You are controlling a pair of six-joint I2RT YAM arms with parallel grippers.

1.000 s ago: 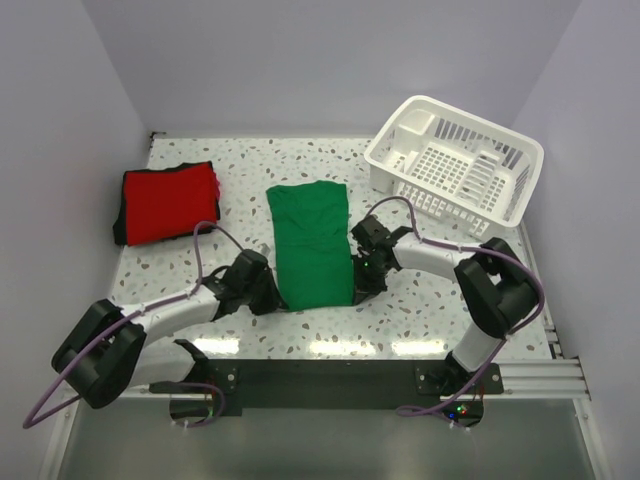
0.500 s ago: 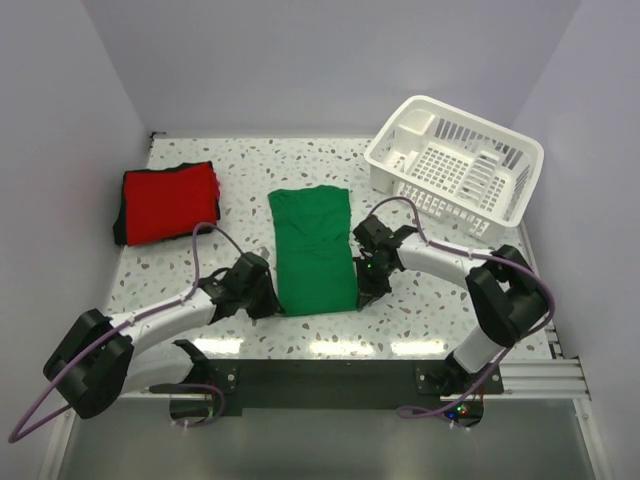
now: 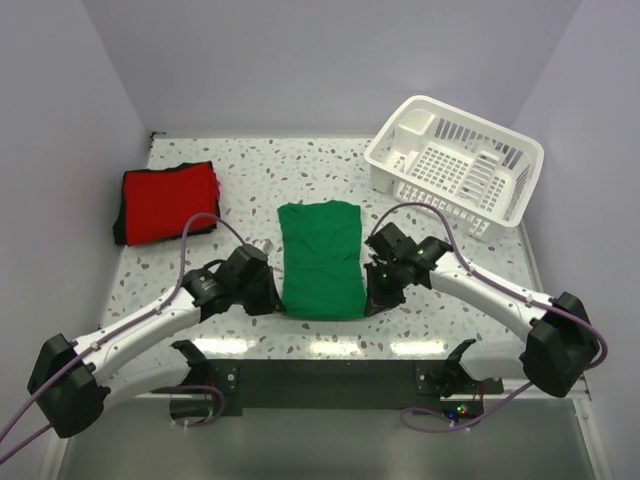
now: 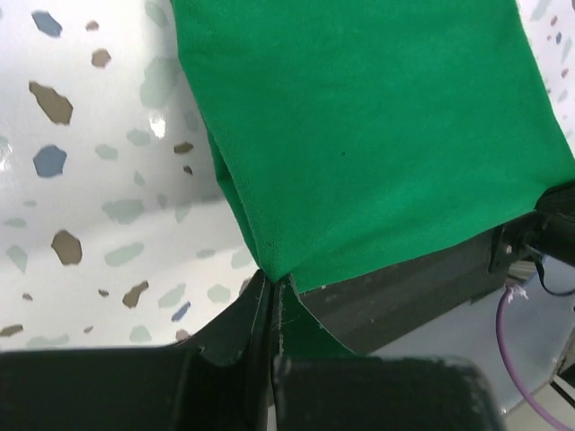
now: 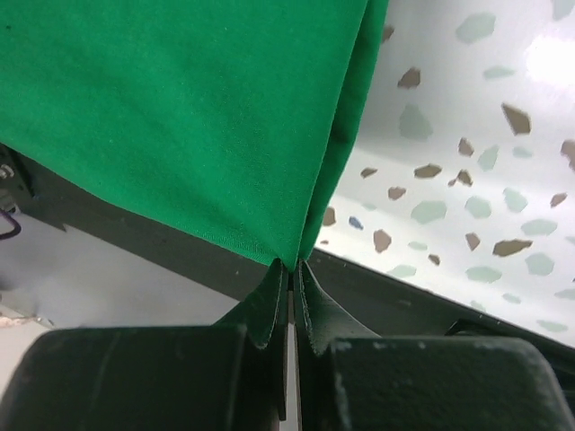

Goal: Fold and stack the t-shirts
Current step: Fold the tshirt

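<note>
1. Speckled terrazzo-pattern table (image 3: 250,165), glossy, enclosed by plain pale walls.
2. Green t-shirt (image 3: 320,260): soft knit, folded into a long rectangle at table centre, long axis running near to far.
3. Left gripper (image 4: 269,285) and right gripper (image 5: 289,267): jaws closed, each pinching one near corner of the green t-shirt.
4. Red t-shirt (image 3: 168,202): folded, far left.

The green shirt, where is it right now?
In the top view the green t-shirt lies mid-table, its near corners pinched by the left gripper and right gripper, with the red t-shirt off to its left.
</note>
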